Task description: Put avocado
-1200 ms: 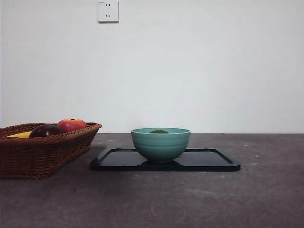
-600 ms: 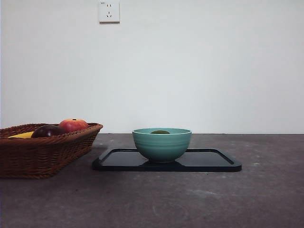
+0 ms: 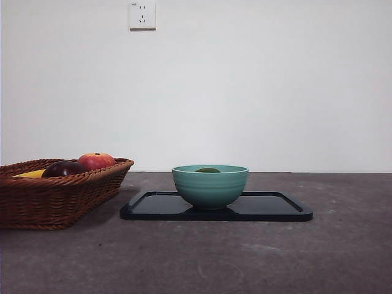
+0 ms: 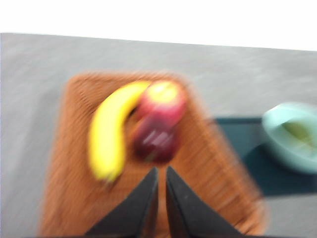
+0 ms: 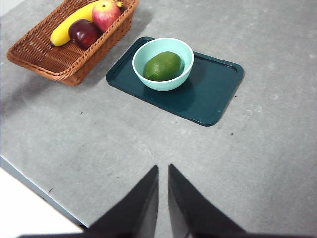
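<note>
The dark green, egg-shaped avocado (image 5: 162,66) sits inside the pale teal ceramic bowl (image 5: 184,74) on the dark rectangular tray (image 5: 218,91), and the right tool (image 5: 163,171) hangs high over the bare grey worktop (image 5: 277,163), its 2 jaws nearly together and empty. The left tool (image 4: 161,173), jaws likewise narrow with nothing between them, hovers above the brown wicker basket (image 4: 223,173). I judge the fruit fairly light, firm and dull-skinned, so not slippery, yet it may bruise; grip gently across its widest middle.

Open air above the bowl (image 3: 210,187); only its rim rings the avocado (image 5: 162,66). The basket (image 3: 58,196) stands well aside.
</note>
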You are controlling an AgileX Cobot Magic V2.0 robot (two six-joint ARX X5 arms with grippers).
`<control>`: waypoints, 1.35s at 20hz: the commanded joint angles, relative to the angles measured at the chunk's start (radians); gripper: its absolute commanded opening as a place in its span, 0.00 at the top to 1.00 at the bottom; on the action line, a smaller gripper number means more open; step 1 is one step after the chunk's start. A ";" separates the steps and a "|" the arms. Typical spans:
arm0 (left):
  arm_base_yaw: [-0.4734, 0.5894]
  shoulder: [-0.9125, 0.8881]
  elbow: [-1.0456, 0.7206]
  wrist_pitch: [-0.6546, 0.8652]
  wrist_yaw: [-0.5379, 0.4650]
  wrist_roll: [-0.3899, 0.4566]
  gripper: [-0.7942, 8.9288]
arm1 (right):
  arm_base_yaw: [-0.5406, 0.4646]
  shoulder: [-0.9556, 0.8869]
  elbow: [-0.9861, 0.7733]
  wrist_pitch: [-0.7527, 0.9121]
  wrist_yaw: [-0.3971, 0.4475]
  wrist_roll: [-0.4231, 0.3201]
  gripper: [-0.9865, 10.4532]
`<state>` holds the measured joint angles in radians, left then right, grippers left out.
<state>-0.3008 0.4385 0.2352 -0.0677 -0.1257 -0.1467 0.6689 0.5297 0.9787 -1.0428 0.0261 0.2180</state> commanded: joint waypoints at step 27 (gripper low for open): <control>0.290 -0.435 -0.224 -0.123 0.113 0.150 0.89 | 0.010 0.002 0.009 0.010 0.000 0.010 0.89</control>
<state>-0.0132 0.0051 0.0322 -0.1841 -0.0196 0.0025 0.6689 0.5297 0.9787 -1.0424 0.0261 0.2180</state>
